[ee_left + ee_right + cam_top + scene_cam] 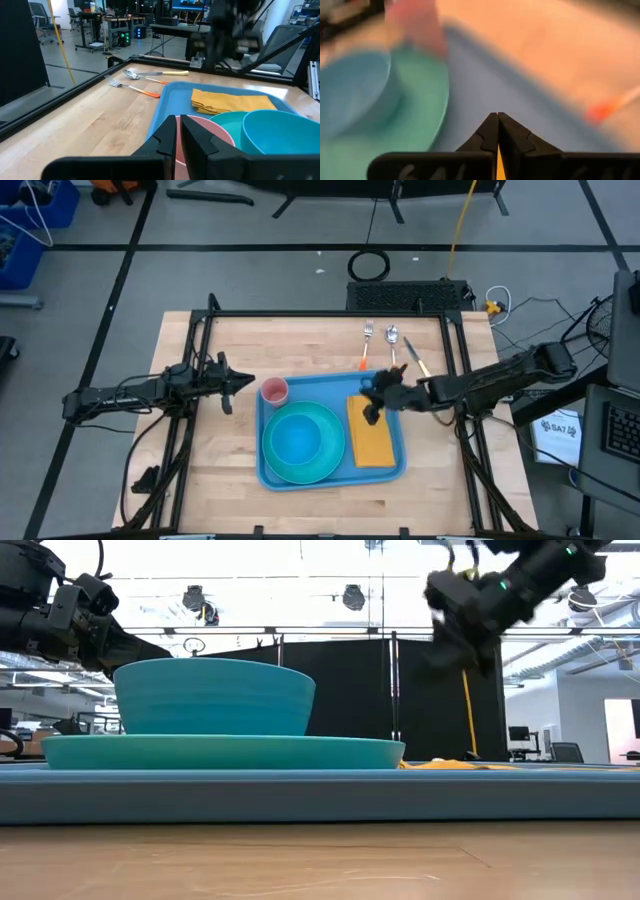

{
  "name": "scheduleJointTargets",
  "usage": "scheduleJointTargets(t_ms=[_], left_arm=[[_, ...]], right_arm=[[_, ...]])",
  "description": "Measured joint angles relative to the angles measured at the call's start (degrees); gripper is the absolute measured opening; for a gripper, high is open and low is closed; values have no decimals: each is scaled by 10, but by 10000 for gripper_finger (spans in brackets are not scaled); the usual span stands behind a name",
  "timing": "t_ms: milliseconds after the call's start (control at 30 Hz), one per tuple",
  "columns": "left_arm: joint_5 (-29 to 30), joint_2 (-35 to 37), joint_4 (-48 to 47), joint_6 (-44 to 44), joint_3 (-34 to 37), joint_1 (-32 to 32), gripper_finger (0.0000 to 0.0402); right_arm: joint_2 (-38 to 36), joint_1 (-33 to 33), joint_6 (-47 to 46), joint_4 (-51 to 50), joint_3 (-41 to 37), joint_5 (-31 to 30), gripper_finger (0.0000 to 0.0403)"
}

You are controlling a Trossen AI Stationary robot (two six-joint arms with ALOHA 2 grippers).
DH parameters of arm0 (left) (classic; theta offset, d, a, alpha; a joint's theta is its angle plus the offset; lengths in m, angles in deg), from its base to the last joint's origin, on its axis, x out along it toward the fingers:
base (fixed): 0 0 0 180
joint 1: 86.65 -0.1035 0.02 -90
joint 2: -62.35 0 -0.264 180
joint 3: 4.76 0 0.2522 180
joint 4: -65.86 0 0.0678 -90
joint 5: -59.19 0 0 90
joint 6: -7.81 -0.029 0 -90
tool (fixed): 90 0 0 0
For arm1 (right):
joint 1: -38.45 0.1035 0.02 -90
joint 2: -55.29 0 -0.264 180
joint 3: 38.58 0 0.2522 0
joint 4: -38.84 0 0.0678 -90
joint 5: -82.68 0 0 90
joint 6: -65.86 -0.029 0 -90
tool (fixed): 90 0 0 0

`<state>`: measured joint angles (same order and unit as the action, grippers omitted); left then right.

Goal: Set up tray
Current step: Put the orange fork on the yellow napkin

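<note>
The blue tray (335, 395) lies in the middle of the table. On it stand a turquoise plate (325, 465) with a blue bowl (295, 438), a pink cup (274, 391) at the far left corner, and a folded yellow napkin (372, 445) lying flat on the right. My right gripper (372, 415) hangs shut above the napkin's far end, tipped downward, holding nothing (497, 116). My left gripper (250, 383) waits level just left of the cup, its fingers (169, 132) closed to a thin slit with nothing between them.
A fork with an orange handle (366, 346), a spoon (392, 337) and a yellow-handled utensil (415, 360) lie on the wood beyond the tray's far right corner. Black frame rails (200, 350) run along the table's sides. Bare wood shows left of the tray and in front of it.
</note>
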<state>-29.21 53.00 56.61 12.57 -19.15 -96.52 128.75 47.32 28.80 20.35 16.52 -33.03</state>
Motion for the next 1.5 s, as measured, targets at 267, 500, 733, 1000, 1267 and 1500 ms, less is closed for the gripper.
scheduleJointTargets(t_ms=[267,500,733,1000,1267,1500], left_arm=[[0,0,0,0,0,0,26],[0,0,0,0,0,0,26],[0,0,0,0,0,0,26],[0,0,0,0,0,0,26],[0,0,0,0,0,0,26],[0,0,0,0,0,0,26]], right_arm=[[7,-141,275,204,1,95,0],[51,-248,286,359,7,306,0],[81,-310,257,-54,145,85,12],[156,-347,266,-188,248,101,99],[226,-381,121,-191,248,174,222],[268,-417,62,-218,248,218,233]])
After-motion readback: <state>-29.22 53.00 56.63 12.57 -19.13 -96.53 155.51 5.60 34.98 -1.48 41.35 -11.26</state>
